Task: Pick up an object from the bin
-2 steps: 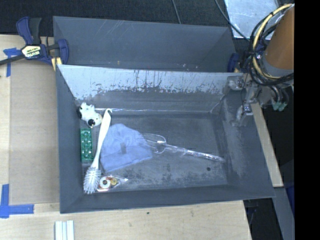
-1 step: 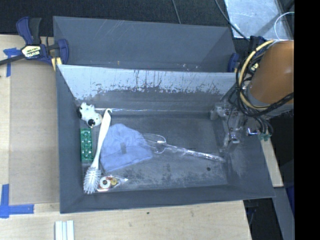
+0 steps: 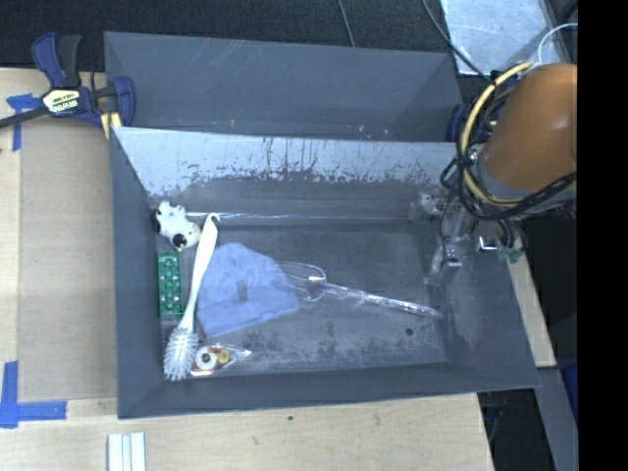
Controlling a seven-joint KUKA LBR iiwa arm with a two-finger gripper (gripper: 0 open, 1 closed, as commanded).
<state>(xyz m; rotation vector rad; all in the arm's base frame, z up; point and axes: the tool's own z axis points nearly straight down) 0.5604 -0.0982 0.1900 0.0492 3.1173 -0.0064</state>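
My gripper (image 3: 446,255) hangs over the bin's right side, near the right wall, its metal fingers pointing down with nothing between them. Just below and left of it lies a clear plastic spoon (image 3: 358,295), its handle end close to the fingertips and its bowl toward a crumpled blue cloth (image 3: 238,287). The fingers stand close together.
At the left of the bin lie a white bottle brush (image 3: 192,297), a green block (image 3: 170,286), a small white toy animal with black spots (image 3: 175,224) and a small clear packet (image 3: 216,357). The arm with its orange cover and cables stands over the right rim.
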